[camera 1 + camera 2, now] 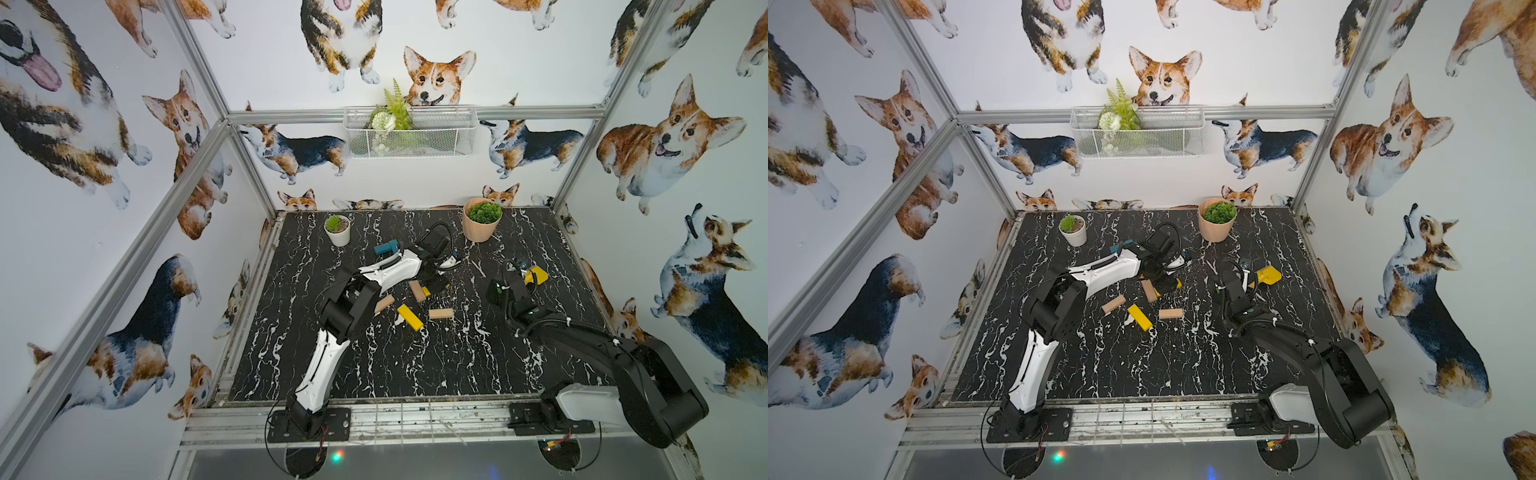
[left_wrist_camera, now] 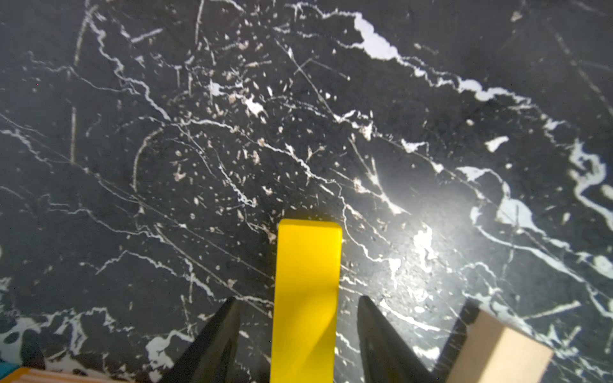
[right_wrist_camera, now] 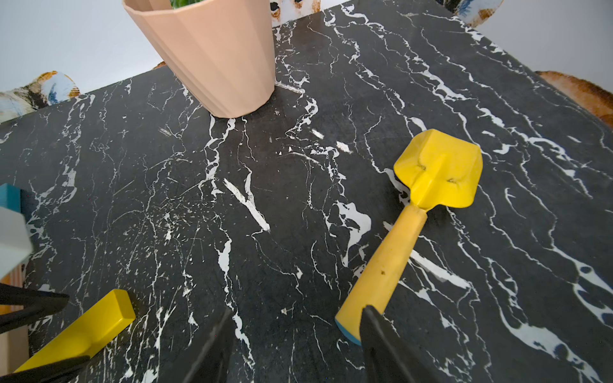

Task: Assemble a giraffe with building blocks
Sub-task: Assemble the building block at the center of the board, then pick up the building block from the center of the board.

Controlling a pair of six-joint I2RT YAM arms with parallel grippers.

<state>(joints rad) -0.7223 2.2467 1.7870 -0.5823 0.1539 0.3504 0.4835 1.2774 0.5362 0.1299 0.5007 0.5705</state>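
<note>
Yellow block sits inside the wide left end effector (untouched); right end effector wide, empty.

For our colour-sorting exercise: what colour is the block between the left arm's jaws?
Yellow; the block shows best in the left wrist view.

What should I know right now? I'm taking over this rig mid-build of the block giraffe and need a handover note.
Left gripper: open, fingers either side of a yellow block lying on the table, not gripping it.
Right gripper: open, empty, beside a yellow toy shovel.
Teal block shows beyond the left arm; whatever joins it is hidden.
Loose: second yellow block, tan block, other tan block.
Left to do: join the loose blocks as body and legs.
</note>
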